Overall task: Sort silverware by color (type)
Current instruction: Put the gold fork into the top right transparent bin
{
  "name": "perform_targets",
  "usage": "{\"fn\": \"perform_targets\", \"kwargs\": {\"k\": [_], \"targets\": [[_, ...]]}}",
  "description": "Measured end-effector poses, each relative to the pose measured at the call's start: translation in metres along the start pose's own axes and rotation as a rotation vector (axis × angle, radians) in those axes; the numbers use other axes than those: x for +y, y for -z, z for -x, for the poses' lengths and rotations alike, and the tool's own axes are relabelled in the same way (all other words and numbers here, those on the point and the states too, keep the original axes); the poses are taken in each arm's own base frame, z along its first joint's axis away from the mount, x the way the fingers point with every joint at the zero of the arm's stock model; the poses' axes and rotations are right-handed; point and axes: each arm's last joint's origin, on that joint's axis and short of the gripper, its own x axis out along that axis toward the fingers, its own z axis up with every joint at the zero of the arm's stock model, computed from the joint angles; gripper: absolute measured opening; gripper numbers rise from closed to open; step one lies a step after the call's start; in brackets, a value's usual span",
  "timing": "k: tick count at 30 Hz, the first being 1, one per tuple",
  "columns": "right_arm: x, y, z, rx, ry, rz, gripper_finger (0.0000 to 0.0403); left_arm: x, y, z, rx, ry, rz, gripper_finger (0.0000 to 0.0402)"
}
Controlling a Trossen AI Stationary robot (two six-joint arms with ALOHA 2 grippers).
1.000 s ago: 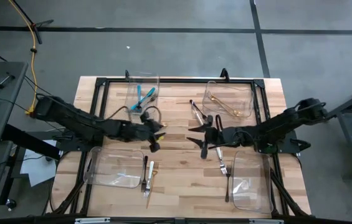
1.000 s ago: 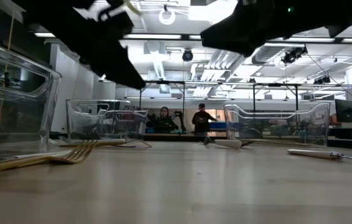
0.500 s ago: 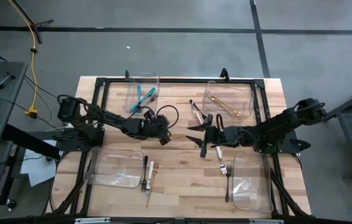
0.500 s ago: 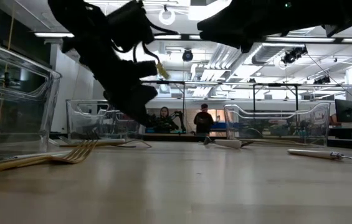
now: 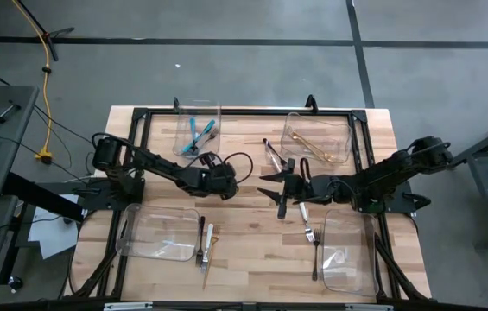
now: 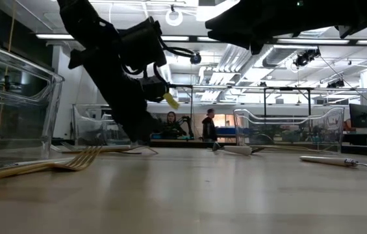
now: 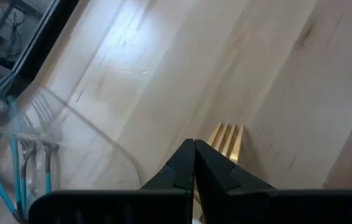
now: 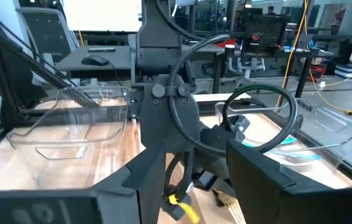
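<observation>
On the near side of the desk (image 5: 252, 250) a gold fork (image 5: 212, 246) and other forks lay loose between two clear bins, not sorted yet. In the middle, the left gripper (image 5: 226, 188) had just come down and pressed its fingers (image 7: 191, 163) together. A gold fork (image 7: 227, 142) showed just past the tips, but I could not tell if it was pinched. If it was, its place looked to be the far bin (image 5: 317, 138) with gold pieces. The left arm reached long and low. The right gripper (image 5: 276, 187) stayed beside it, fingers spread. Teal forks (image 5: 197, 134) sat in the far left bin.
</observation>
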Motion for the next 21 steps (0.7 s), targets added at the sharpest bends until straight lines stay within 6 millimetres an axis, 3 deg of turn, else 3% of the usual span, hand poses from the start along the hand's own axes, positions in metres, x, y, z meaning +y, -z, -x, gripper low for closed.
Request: {"fn": "perform_targets", "kwargs": {"k": [21], "targets": [[0.0,0.0,0.0,0.001,0.0,-0.004,0.0165,-0.01,0.001,0.006,0.048,0.225,-0.078,0.0]]}}
